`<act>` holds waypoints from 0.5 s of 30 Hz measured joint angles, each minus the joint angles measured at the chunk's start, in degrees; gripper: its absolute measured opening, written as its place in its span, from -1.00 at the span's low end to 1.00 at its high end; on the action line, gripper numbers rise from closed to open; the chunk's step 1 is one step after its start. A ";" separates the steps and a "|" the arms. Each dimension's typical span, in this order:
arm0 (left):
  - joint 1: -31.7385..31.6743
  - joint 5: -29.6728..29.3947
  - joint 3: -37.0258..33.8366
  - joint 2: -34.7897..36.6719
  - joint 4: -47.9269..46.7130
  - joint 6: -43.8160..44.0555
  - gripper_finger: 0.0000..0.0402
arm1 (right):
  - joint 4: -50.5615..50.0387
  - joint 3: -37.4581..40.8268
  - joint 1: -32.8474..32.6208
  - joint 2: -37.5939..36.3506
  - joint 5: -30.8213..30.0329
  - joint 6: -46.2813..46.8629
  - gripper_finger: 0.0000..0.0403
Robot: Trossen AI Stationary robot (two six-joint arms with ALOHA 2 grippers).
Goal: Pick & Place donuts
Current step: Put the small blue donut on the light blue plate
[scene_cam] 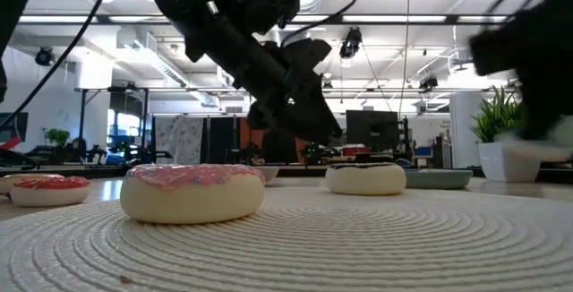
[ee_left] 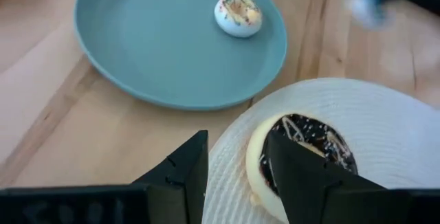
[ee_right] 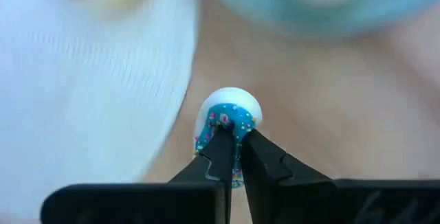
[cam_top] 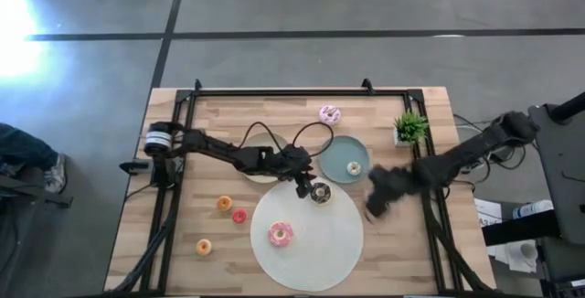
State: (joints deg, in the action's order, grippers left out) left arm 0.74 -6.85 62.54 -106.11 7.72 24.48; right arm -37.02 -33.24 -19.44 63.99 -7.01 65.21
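Observation:
My left gripper [ee_left: 237, 176] is open at the far edge of the white mat [cam_top: 306, 248]. Its fingers stand just over the rim of the dark chocolate donut [ee_left: 309, 145], which lies flat on the mat; I cannot tell whether they touch it. My right gripper [ee_right: 237, 152] is shut on a blue mini donut [ee_right: 230, 117] between the mat and the teal plate [cam_top: 338, 156]. A cream mini donut [cam_top: 353, 168] lies on that plate. The bright pink donut [cam_top: 281, 234] lies on the mat. The pale pink-white donut [cam_top: 329, 114] and three mini donuts [cam_top: 224, 204] lie on the wood. My right gripper pinches the blue mini donut by its rim [ee_right: 227, 131] between the two fingertips. The rest of the ring stands out beyond the fingers. The donut looks lifted clear of the table.
A small potted plant [cam_top: 411, 126] stands near the far right corner. A beige plate [cam_top: 260, 176] lies partly under my left arm. Black frame rails [cam_top: 302, 92] run along the table's far edge and both sides. Bare wood shows at the near left.

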 joint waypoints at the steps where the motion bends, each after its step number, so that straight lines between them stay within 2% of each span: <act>1: 0.10 -0.42 -0.02 0.53 -0.89 -0.26 -0.36 | 1.31 0.04 3.88 0.01 0.27 -2.48 -0.93; 5: 0.13 -1.93 -0.02 2.13 -1.47 -1.56 -0.36 | 4.96 -0.50 18.14 2.57 1.63 -10.82 -0.93; 8: 0.13 -2.97 -0.02 3.27 -2.34 -2.13 -0.36 | 5.06 -1.74 26.18 4.75 1.91 -15.53 -0.93; 12: 0.11 -3.58 -0.02 4.00 -4.11 -2.28 -0.36 | 6.35 -3.11 32.29 6.52 2.80 -18.95 -0.93; 15: 0.11 -3.61 -0.02 4.04 -3.94 -2.86 -0.36 | 6.38 -3.52 34.57 8.83 3.74 -19.34 -0.93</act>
State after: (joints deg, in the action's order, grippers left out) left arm 0.84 -10.46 62.52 -102.06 3.78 21.62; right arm -30.64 -36.75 15.13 72.82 -3.27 45.87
